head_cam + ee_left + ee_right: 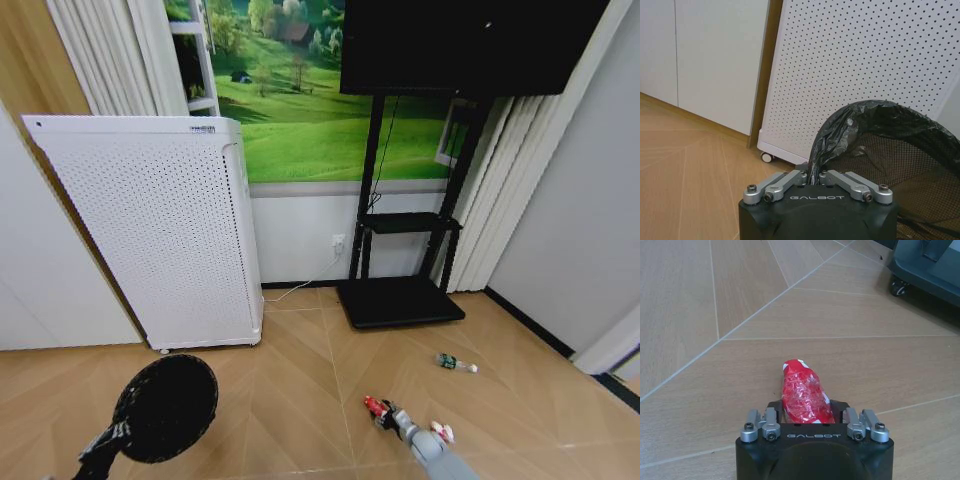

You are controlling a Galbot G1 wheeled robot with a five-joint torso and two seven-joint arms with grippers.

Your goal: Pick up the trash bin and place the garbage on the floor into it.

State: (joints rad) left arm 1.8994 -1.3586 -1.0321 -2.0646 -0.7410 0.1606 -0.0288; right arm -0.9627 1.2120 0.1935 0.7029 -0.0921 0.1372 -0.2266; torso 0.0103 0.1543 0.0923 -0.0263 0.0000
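The left tool (816, 176) is shut tight on the rim of the trash bin (166, 407). It holds the bin up above the floor (300, 400), tipped so its round mouth faces up and back. The bin is black mesh with a black bag (840, 130) inside, and the bag's edge is pinched between the tool's fingers. Past the left tool and the bin stands a tall white machine (160, 240) full of little holes, resting on small wheels.

The right tool (807, 410) is low down by the floor. It is closing on a red-and-white wrapper (805, 392), and the far end of the wrapper sticks out in front of the tool. Another small red-and-white piece (443, 433) lies on the floor just beside the right tool. A little clear bottle (455, 363) with a green label lies farther ahead of the right tool, on the wood. Beyond the bottle sits the flat black base (400, 300) of a TV stand.
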